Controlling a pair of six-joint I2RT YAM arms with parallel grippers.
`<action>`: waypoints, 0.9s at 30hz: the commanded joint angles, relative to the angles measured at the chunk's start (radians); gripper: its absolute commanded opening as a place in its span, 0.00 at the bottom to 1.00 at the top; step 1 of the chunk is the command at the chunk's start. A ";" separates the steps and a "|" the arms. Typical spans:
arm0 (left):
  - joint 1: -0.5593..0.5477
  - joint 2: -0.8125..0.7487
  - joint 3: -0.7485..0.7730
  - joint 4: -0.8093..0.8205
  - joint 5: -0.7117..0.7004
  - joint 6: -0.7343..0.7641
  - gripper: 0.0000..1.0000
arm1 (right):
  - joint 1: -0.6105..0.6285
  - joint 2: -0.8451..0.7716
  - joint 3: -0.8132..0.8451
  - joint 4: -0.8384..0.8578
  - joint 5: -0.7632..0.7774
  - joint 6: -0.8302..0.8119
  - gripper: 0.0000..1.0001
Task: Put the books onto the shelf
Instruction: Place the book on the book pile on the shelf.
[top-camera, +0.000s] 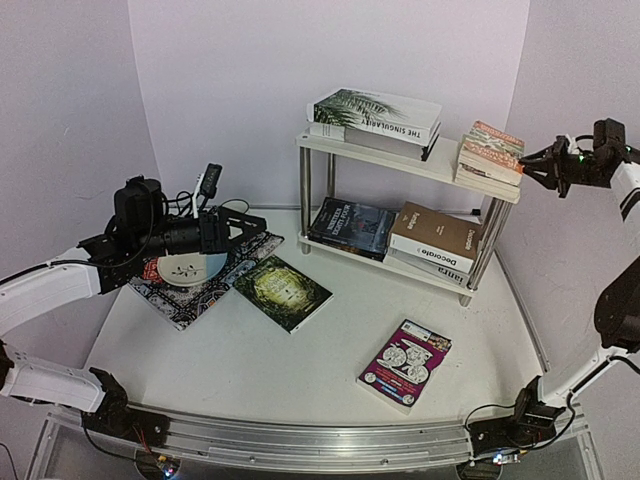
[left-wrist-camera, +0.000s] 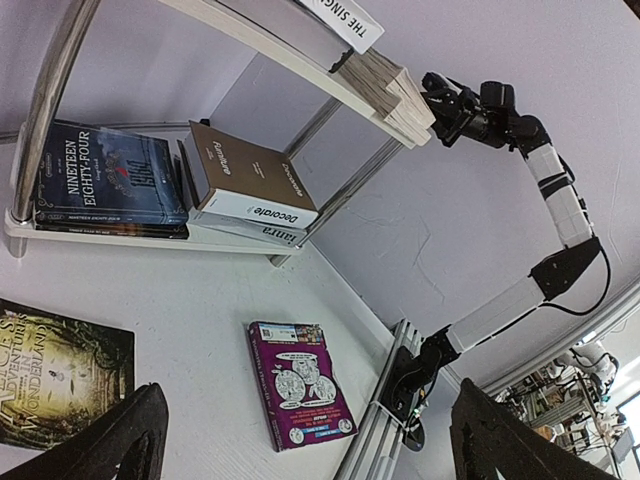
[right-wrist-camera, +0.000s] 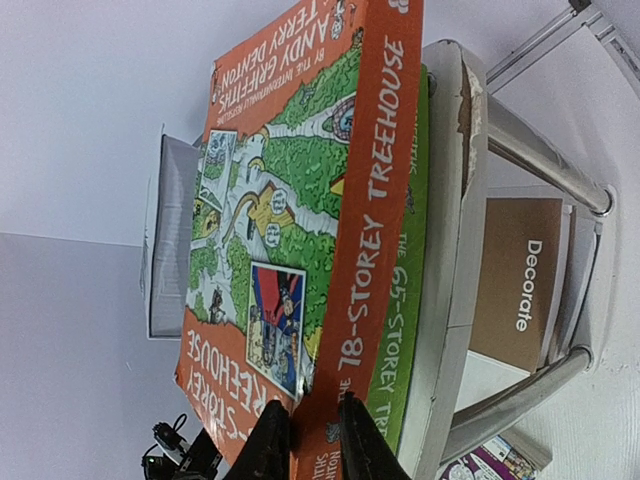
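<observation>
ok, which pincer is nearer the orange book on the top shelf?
Right. The right pincer sits at the orange book's outer end, at the shelf's right edge. The left pincer hovers far across the table, over the patterned placemat on the left.

shelf (top-camera: 390, 158): matt white boards, shiny metal legs | orange book (right-wrist-camera: 290, 200): smooth printed paper cover

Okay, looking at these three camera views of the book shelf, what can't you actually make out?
- Right wrist view: the right hand straddles a corner of the orange illustrated paperback at the bottom edge. Whether it is gripping or just touching, I cannot tell.
- Top view: the left arm covers the middle of the patterned black-red placemat.
- Left wrist view: the top edge cuts off the spine title of the large white palm-leaf book.
</observation>
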 joint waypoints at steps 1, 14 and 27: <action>-0.003 0.003 0.043 0.017 0.007 0.011 1.00 | 0.009 0.023 0.063 -0.079 0.072 -0.060 0.25; -0.003 0.001 0.034 0.018 -0.001 0.016 1.00 | 0.010 0.102 0.192 -0.102 0.317 -0.072 0.41; -0.003 0.034 0.045 0.019 0.001 0.014 1.00 | 0.009 0.137 0.221 0.107 0.304 0.057 0.50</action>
